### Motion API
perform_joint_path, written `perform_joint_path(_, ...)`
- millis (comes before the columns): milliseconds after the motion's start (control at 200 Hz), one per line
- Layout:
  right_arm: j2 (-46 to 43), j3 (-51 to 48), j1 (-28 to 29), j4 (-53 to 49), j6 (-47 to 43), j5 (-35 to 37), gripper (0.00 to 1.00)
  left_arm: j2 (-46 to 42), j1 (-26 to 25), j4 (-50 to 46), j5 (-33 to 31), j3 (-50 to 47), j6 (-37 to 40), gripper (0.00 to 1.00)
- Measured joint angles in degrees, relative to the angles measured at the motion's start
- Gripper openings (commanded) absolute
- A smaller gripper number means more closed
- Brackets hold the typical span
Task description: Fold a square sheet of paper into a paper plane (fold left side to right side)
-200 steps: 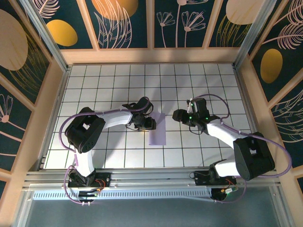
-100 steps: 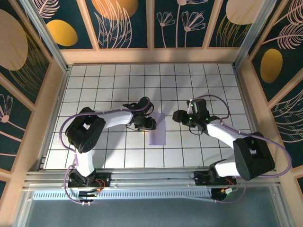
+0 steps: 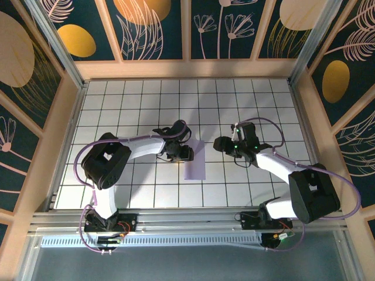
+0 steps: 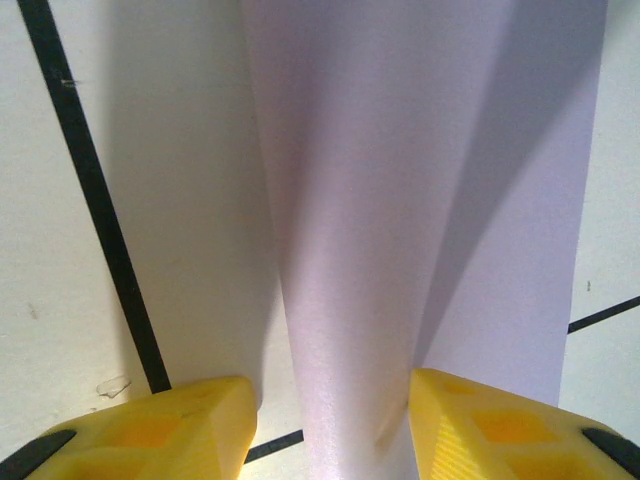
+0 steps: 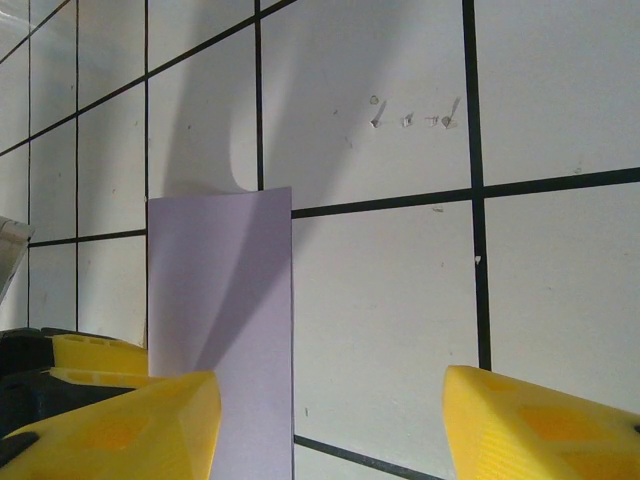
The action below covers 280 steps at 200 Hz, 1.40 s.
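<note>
Currently, the square sheet of paper (image 3: 195, 163) is laid on the counter (image 3: 263, 99), folded narrow, long axis near-to-far. Its left edge is straddled by the released left gripper (image 3: 186, 153); the right gripper (image 3: 220, 143) is held spread at its right.

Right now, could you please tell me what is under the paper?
The paper lies on the white gridded table. Black grid lines run under it and are hidden; whether anything else lies beneath cannot be seen.
</note>
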Motion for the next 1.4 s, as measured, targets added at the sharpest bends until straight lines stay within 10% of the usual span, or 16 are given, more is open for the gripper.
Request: perform_joint_path(1401, 1.31, -0.74, 1.38, 1.11, 0.04, -5.66, 0.60, -0.17, -0.39, 0.31, -1.22, -0.33, -1.51, 0.47)
